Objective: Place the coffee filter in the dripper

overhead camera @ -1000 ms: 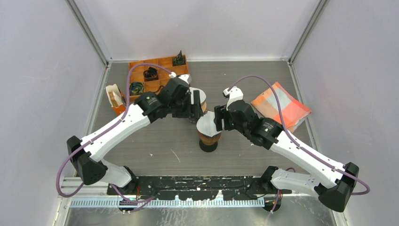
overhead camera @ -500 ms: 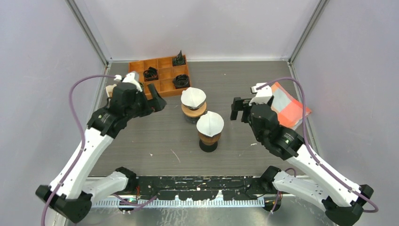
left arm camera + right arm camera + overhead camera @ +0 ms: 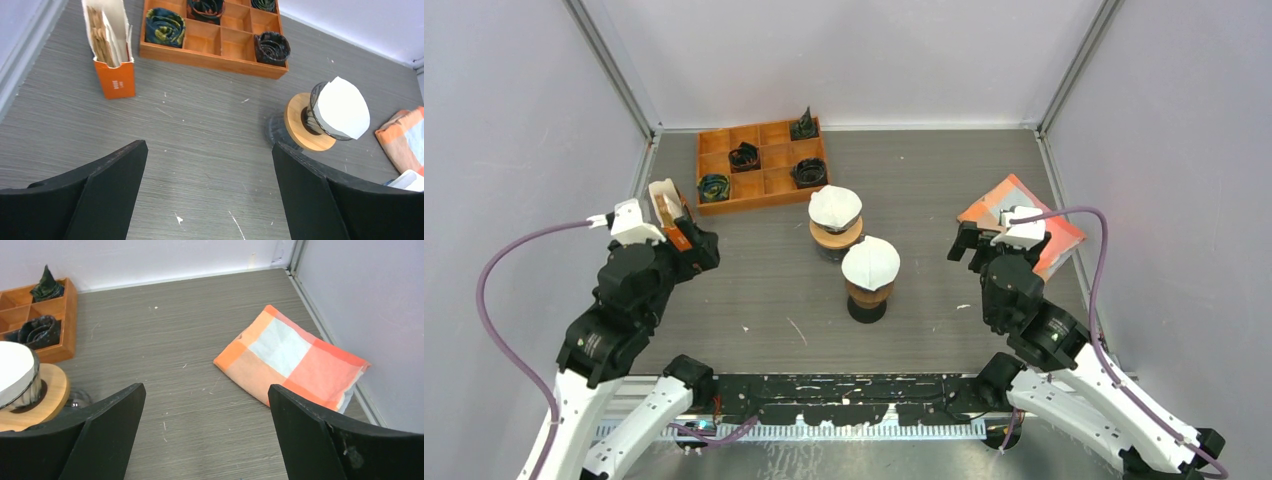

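Grey wood-grain table (image 3: 944, 180), and a white coffee filter (image 3: 870, 262) sits in the near dripper (image 3: 867, 298), a second filter (image 3: 835, 206) in the far dripper (image 3: 835, 236). Left gripper (image 3: 207, 147) spread wide, empty, by the orange box (image 3: 669, 212); right gripper (image 3: 206, 390) likewise, near the folded cloth (image 3: 295, 357).

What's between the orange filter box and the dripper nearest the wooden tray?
Nothing; the table from box to dripper is bare, in the left wrist view.

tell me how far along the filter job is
Done, it seems: a white filter sits in the near dripper, a second filter in the far dripper. In hand: nothing; the left arm and right arm stand off to the sides, jaws open and empty. Left: nothing visible.
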### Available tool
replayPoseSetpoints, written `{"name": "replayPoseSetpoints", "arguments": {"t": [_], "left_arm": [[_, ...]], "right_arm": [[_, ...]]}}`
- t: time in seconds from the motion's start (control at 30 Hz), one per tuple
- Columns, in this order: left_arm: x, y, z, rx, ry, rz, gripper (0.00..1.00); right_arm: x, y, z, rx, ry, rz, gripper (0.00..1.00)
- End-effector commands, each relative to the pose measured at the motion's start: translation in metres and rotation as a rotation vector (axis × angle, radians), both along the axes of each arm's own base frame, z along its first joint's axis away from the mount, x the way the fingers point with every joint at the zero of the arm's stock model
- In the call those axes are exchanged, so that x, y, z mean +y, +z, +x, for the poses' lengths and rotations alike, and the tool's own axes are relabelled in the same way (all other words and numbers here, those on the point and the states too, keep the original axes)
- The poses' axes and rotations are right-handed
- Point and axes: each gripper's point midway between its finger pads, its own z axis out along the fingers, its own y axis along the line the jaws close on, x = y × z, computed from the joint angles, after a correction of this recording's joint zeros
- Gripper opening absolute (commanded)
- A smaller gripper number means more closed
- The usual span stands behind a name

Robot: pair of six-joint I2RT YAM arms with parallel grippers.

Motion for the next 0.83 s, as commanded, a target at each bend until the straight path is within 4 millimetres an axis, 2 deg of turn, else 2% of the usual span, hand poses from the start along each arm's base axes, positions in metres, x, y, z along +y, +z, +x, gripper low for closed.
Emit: {"name": "replayPoseSetpoints", "arguments": {"t": [0.0, 0.27, 0.8], "left_arm": [[0.017, 0.012, -0.002, -0.092, 0.068, 0.012, 0.99], [0.018, 0.009, -0.005, -0.1, 0.075, 0.002, 0.99], [0.012, 0.004, 0.0, -0.077, 0.055, 0.002, 0.99]], "right_arm": [[-0.018, 0.021, -0.004, -0.111, -0.085, 0.079, 1.0], [-0.017, 0.032, -0.005, -0.151, -0.06, 0.083, 1.0], [-0.009, 0.035, -0.001, -0.145, -0.032, 0.071, 1.0]]}}
